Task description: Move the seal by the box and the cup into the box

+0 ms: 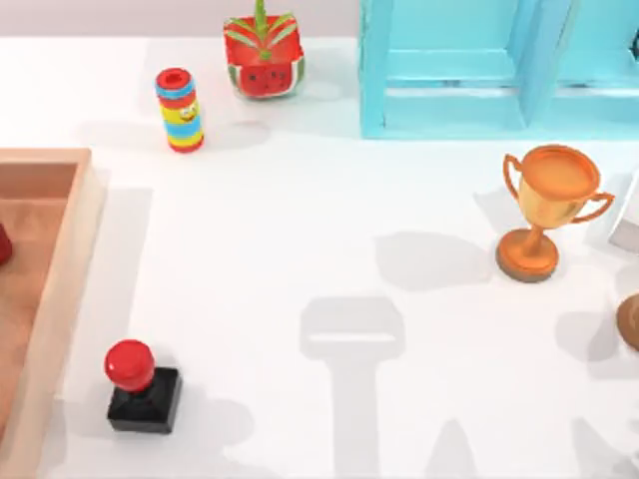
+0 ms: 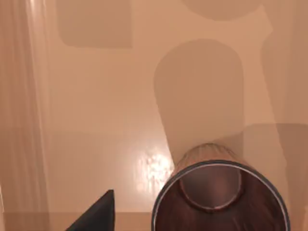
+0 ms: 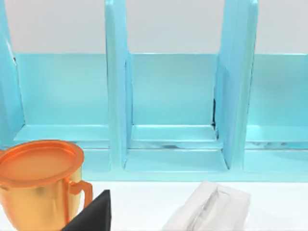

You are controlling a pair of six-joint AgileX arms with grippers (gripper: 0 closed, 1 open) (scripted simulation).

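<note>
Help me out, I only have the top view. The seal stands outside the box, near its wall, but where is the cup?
Observer: The left wrist view has it. The cup is close under that camera, its open rim facing the lens, with the wooden floor of the box behind it.
Operator: And the white thing at the right edge, past the trophy?
Observer: In the right wrist view it looks like a soft white tissue pack, lying in front of the turquoise shelf.
</note>
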